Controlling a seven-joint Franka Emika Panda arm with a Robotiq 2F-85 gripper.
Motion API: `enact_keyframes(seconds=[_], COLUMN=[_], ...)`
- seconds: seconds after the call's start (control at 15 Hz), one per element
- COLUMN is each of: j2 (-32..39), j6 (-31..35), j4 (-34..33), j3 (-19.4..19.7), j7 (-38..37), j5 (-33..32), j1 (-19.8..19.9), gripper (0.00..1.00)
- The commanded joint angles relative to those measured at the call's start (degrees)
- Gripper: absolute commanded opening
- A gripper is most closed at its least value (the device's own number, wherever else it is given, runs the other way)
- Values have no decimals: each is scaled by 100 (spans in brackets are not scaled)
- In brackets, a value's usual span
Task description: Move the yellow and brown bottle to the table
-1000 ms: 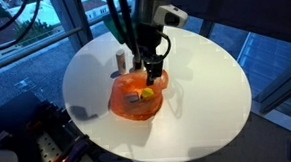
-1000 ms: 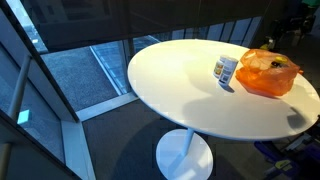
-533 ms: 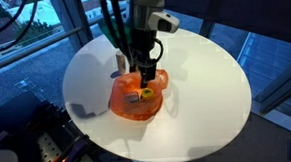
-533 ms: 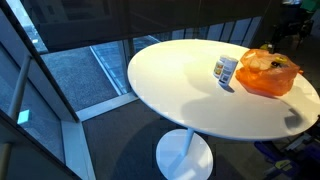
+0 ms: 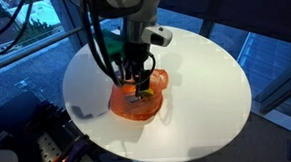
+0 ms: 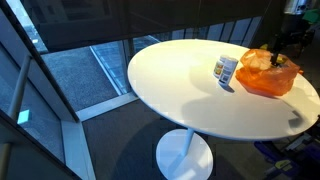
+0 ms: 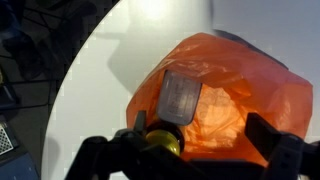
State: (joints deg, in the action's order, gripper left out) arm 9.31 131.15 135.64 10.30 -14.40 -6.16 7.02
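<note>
The tool is hovering wide open and empty over the orange bag on the surface, the yellow and brown bottle lying in the bag between its fingers.

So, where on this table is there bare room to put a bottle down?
Most of the table is bare: the broad stretch beyond the pale bottle, and everything on the orange bag's other side. Crowded only at the bag, with the bottle close beside it and the gripper over it.
</note>
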Motion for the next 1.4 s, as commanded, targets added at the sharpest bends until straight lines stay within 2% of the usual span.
enact_keyframes(seconds=[0.0,1.33], j2=[-124,88], j6=[220,591], j4=[234,204], j3=[-7,-124], j7=[219,1241], j5=[110,854], j1=[71,145], gripper=[100,100])
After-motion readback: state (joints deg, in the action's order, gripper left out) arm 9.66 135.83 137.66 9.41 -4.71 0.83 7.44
